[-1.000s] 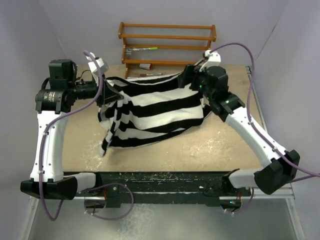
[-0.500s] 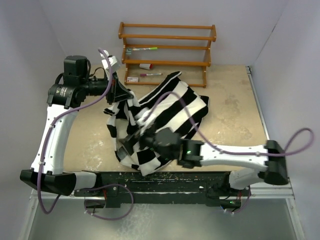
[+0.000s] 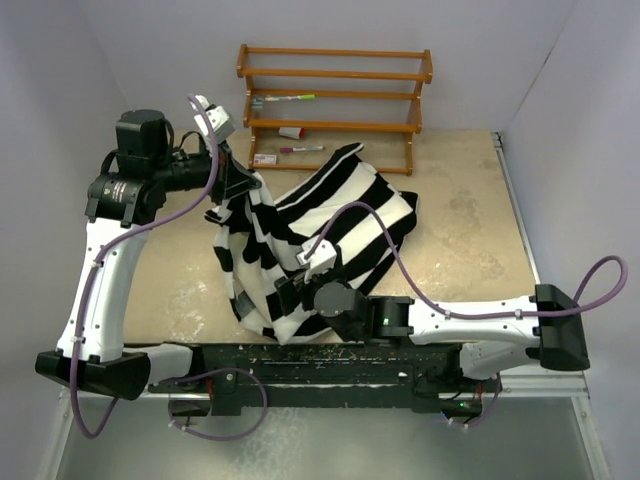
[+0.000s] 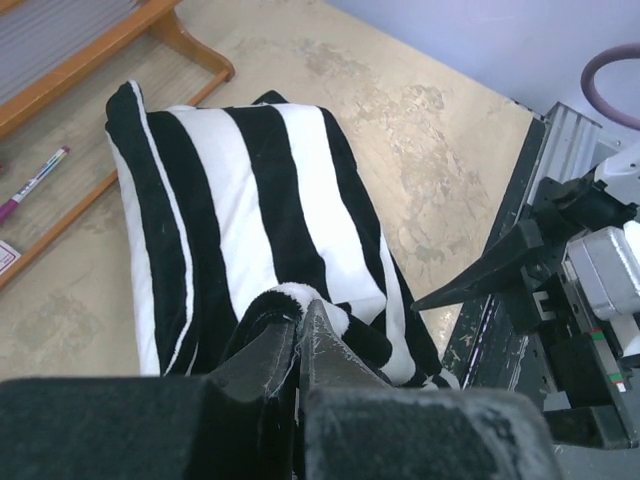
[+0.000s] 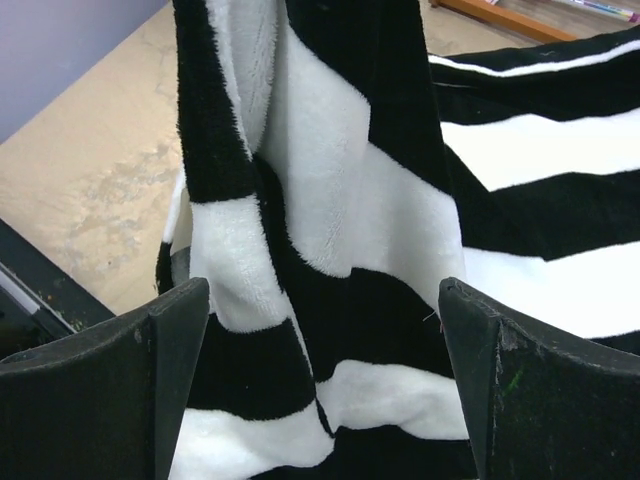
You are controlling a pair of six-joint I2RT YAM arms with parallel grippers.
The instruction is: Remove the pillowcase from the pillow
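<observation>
Top external: pillowcase [image 3: 345, 215] lies mid-table [image 3: 470, 230], with its left end lifted. Left gripper [image 3: 240, 186] is pinched tight on a fold of the striped fabric, and the left wrist view confirms this. Right gripper [image 3: 288, 298] is held well above the table toward the near edge, jaws spread wide either side of hanging cloth. Pillow is hidden in every view. Wooden rack [image 3: 335, 52] at the far edge holds a green marker [image 3: 291, 98] on an upper shelf and a pink marker [image 3: 300, 149] on the lowest.
</observation>
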